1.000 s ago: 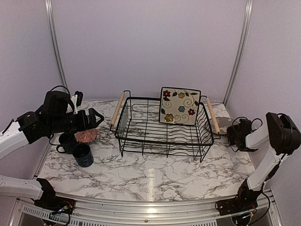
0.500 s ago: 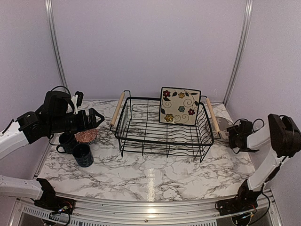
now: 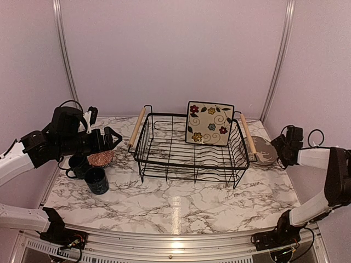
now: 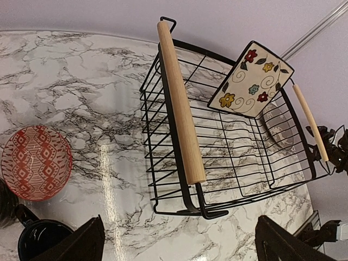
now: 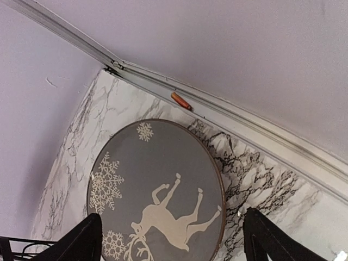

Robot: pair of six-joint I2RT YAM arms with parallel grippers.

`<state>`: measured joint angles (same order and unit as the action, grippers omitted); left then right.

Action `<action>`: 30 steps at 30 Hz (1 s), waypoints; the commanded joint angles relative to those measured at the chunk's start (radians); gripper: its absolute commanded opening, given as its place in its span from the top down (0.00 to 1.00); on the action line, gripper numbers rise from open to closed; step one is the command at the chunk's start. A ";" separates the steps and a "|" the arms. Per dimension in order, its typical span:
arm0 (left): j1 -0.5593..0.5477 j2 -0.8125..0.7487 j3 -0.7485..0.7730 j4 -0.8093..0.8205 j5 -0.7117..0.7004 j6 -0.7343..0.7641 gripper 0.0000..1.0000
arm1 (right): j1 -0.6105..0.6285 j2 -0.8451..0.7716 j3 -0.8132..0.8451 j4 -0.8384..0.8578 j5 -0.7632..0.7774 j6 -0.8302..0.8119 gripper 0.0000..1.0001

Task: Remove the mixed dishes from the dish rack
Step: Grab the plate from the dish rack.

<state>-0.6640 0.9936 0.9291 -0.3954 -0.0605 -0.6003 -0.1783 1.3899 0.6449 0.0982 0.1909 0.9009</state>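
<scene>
The black wire dish rack (image 3: 191, 148) holds the square floral plate (image 3: 209, 123) propped at its far right corner, the grey plate (image 3: 265, 150) flat just right of it, the bowl (image 3: 101, 159) and 2 mugs (image 3: 96, 179) to its left, as the left gripper (image 3: 114, 137) and right gripper (image 3: 279, 147) flank it, both gaping wide and empty.

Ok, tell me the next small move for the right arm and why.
Probably swing the right gripper toward the square floral plate. The grey plate lies flat on the table beside the dish rack, the jaws open and off it, and the floral plate, leaning at the rack's far right, is the only dish left inside.
</scene>
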 commanded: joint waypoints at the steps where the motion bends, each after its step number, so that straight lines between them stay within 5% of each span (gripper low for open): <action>1: 0.001 0.006 -0.006 0.018 -0.002 0.019 0.01 | -0.007 -0.079 0.119 -0.079 -0.002 -0.268 0.14; 14: 0.001 0.036 0.004 0.045 0.041 0.007 0.01 | 0.025 0.010 0.461 -0.093 -0.701 -0.825 0.15; 19: 0.001 0.033 0.009 0.046 0.050 -0.009 0.01 | 0.081 0.134 0.641 -0.260 -0.804 -1.043 0.12; 30: 0.000 0.057 0.071 0.000 0.045 -0.015 0.01 | 0.144 0.336 0.834 -0.398 -0.994 -1.248 0.20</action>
<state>-0.6640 1.0313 0.9451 -0.3725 -0.0231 -0.6113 -0.0631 1.6714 1.3918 -0.2123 -0.7288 -0.2325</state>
